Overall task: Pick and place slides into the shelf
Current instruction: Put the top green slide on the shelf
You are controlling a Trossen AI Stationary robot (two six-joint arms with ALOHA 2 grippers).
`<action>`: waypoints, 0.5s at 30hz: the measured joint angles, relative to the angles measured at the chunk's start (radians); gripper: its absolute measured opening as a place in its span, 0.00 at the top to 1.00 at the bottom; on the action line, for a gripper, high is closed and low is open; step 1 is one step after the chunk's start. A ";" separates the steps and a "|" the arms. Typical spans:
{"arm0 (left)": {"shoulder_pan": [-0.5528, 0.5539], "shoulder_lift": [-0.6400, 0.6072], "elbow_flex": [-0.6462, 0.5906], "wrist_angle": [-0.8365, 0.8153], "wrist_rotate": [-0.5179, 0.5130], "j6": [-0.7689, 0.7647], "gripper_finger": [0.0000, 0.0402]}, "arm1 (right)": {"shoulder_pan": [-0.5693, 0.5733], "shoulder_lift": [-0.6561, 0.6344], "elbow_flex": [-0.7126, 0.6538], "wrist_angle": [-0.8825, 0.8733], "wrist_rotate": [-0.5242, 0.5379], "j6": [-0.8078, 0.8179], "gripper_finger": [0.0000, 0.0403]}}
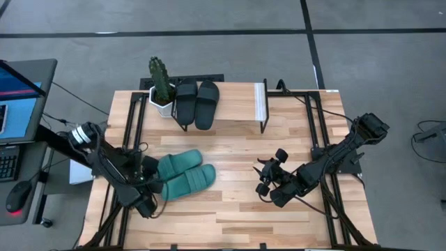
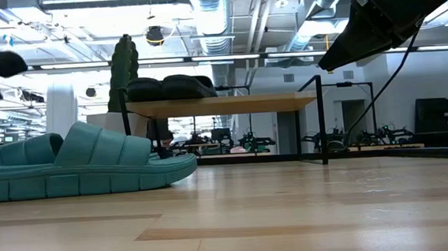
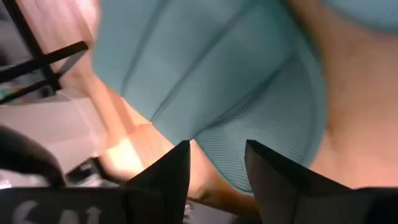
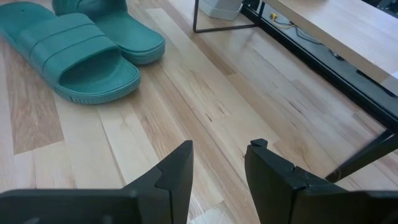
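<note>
Two teal slides (image 1: 182, 174) lie side by side, soles down, on the tabletop at centre left; they also show in the low view (image 2: 84, 159) and the right wrist view (image 4: 81, 59). My left gripper (image 1: 148, 189) is open at the left end of the farther teal slide, and that end's rim shows between its fingers (image 3: 217, 149). Two black slides (image 1: 196, 103) sit on the shelf (image 1: 233, 104) at the far side. My right gripper (image 1: 267, 180) hangs open over bare wood (image 4: 221, 149) to the right of the teal pair. My left gripper comes slanting down from the table's left at the farther teal slide's left end (image 3: 233, 171), beside the ribbed strap. The rim lies in the gap between the open fingers. I cannot tell whether either finger touches it.
A cactus in a white pot (image 1: 162, 89) stands at the shelf's left end, beside the black slides. The shelf's right half (image 1: 240, 97) is bare wood with a white strip (image 1: 260, 104). Black frame rails (image 1: 313, 139) run along the table's sides. A monitor (image 1: 17, 97) stands off the left edge.
</note>
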 joint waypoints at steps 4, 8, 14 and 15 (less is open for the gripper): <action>0.000 0.149 0.013 -0.015 -0.048 0.034 0.64 | 0.000 0.000 0.000 0.000 0.000 0.000 0.67; -0.015 0.256 0.033 -0.068 -0.142 -0.017 0.64 | 0.000 0.000 0.000 0.000 0.000 0.000 0.67; -0.076 0.310 0.050 -0.077 -0.213 -0.079 0.64 | 0.000 0.000 0.000 0.000 0.000 0.000 0.67; -0.087 0.310 0.050 -0.077 -0.216 -0.095 0.64 | 0.000 0.000 0.000 0.000 0.000 0.000 0.67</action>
